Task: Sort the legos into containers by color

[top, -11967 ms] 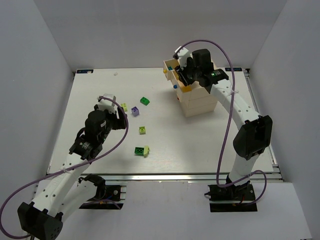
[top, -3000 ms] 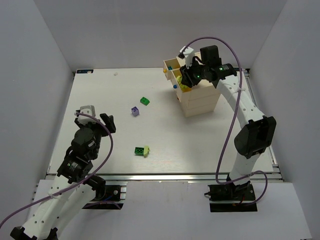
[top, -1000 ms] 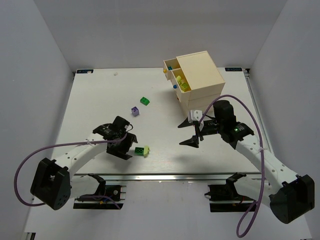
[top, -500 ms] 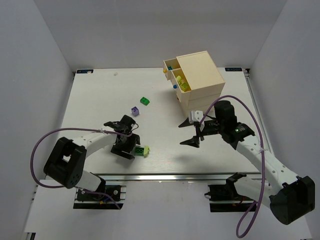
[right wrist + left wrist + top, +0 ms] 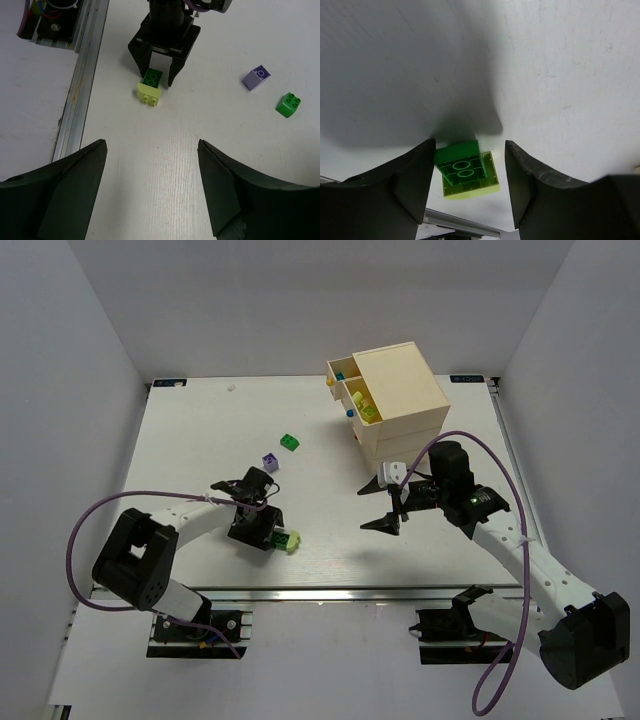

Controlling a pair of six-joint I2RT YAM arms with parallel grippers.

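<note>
A green lego (image 5: 460, 161) joined to a pale yellow-green lego (image 5: 479, 185) lies near the table's front edge; the pair also shows in the top view (image 5: 283, 538) and the right wrist view (image 5: 151, 78). My left gripper (image 5: 266, 527) (image 5: 469, 152) is open and low over the pair, with the green lego between its fingers and close to the left one. My right gripper (image 5: 386, 510) (image 5: 151, 145) is open and empty above the table, right of the pair. A purple lego (image 5: 269, 461) and another green lego (image 5: 290, 443) lie farther back. The cream chest (image 5: 400, 405) stands at the back right.
Two top drawers of the chest stand open to the left. One holds pale yellow-green legos (image 5: 366, 409), the other a blue lego (image 5: 341, 373). The table's metal front rail (image 5: 330, 590) runs close in front of the left gripper. White walls enclose the table.
My left gripper has come down and now straddles the green lego. The right arm has moved away from the chest.
</note>
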